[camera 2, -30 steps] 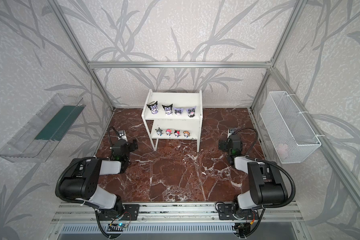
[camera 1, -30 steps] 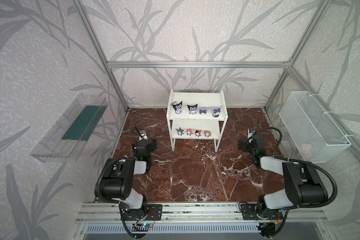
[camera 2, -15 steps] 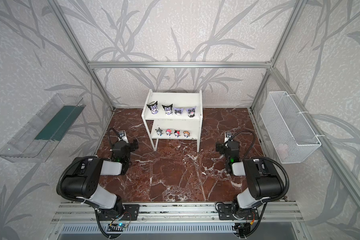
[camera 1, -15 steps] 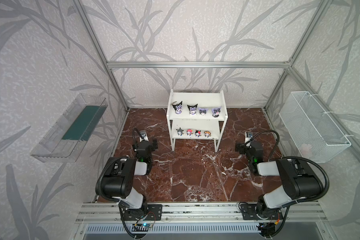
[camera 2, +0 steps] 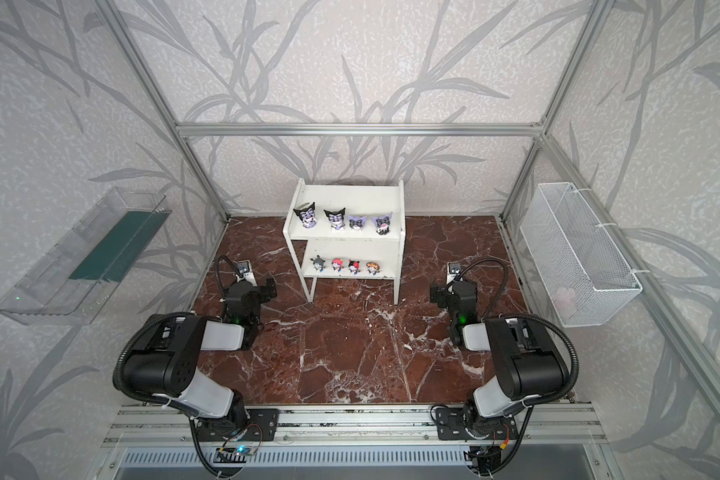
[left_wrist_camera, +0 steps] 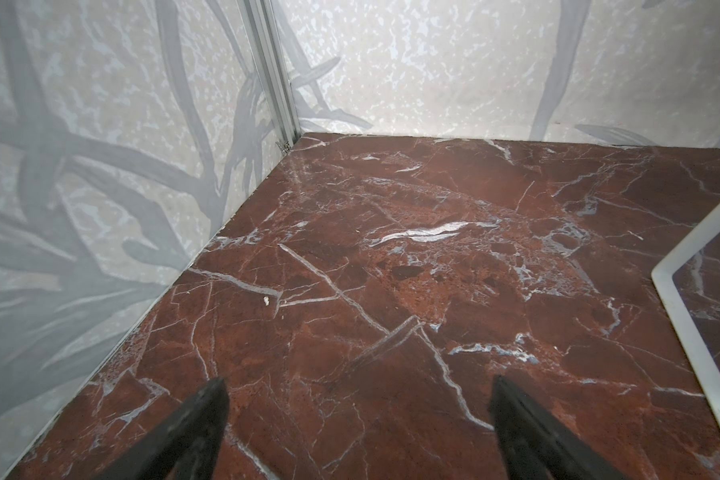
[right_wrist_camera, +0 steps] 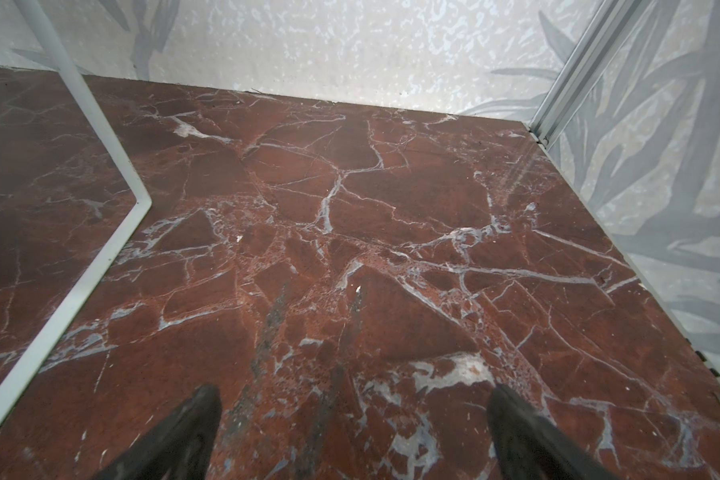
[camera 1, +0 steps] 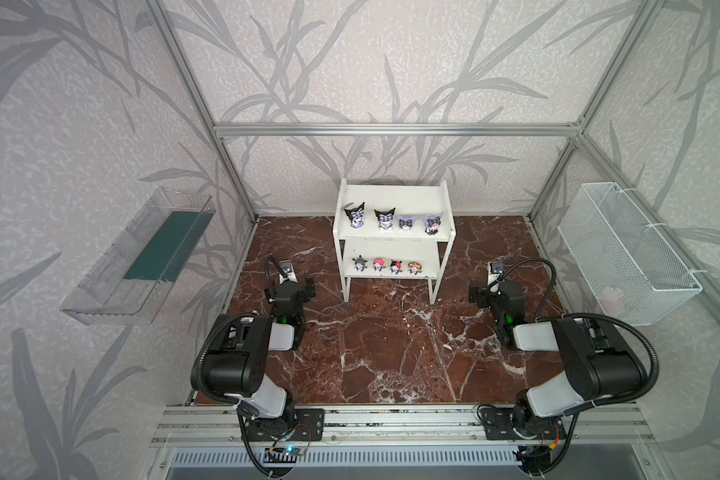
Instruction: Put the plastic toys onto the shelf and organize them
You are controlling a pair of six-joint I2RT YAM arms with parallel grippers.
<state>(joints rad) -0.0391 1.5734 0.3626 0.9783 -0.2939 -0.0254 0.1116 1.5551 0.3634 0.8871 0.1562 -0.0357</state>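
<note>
The white two-tier shelf [camera 1: 391,195] [camera 2: 350,195] stands at the back middle of the marble floor. Several larger pointed-ear plastic toys [camera 1: 385,219] [camera 2: 335,219], black and lavender, stand in a row on its top board. Several smaller toys [camera 1: 377,264] [camera 2: 336,264] line the lower board. My left gripper [camera 1: 294,286] [left_wrist_camera: 359,385] hangs open over bare floor, left of the shelf, with nothing between its fingers. My right gripper [camera 1: 493,291] [right_wrist_camera: 355,391] is open and empty right of the shelf. A shelf leg shows in each wrist view [left_wrist_camera: 682,324] [right_wrist_camera: 100,249].
A clear plastic tray [camera 1: 142,257] hangs on the left wall. A white wire-mesh basket [camera 1: 624,249] on the right wall holds a pale pink thing [camera 1: 612,297]. Aluminium posts [left_wrist_camera: 273,70] stand at the corners. Brown marble floor [camera 1: 391,345] stretches in front of the shelf.
My right arm has folded back and its gripper has shifted slightly left. The left arm has barely moved. The toys stand as before.
</note>
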